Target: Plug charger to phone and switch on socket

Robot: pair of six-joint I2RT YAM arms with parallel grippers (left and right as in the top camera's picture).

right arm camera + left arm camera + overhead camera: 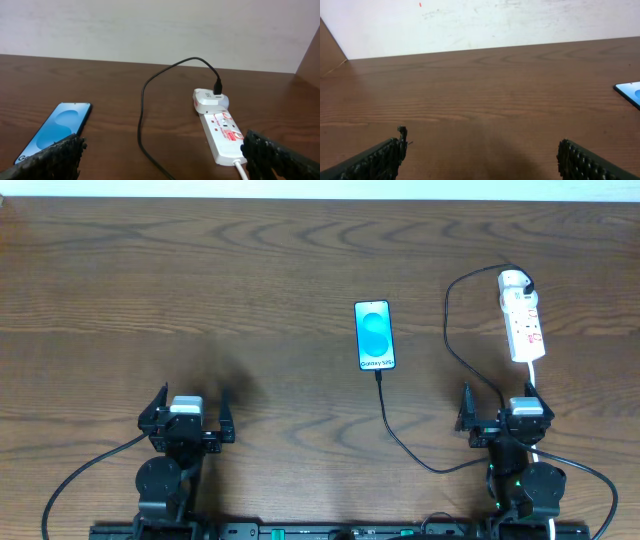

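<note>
The phone (374, 335) lies face up mid-table, blue screen lit; its corner shows in the left wrist view (630, 92), and its screen in the right wrist view (62, 125). The charger (400, 435), a thin black cable, runs from the phone's near edge, loops right and up to a white adapter (210, 100) on the socket (523, 320). Whether its tip sits inside the phone I cannot tell. The white socket (222, 132) lies just beyond my right gripper (498, 405), which is open (162, 155). My left gripper (190, 408) is open over bare wood (482, 155).
The wooden table (250, 270) ends at a pale wall at the back. The socket's white cord (530, 375) runs toward the right arm's base. Thick black robot cables (80, 480) trail from both grippers out to the sides and down to the near edge.
</note>
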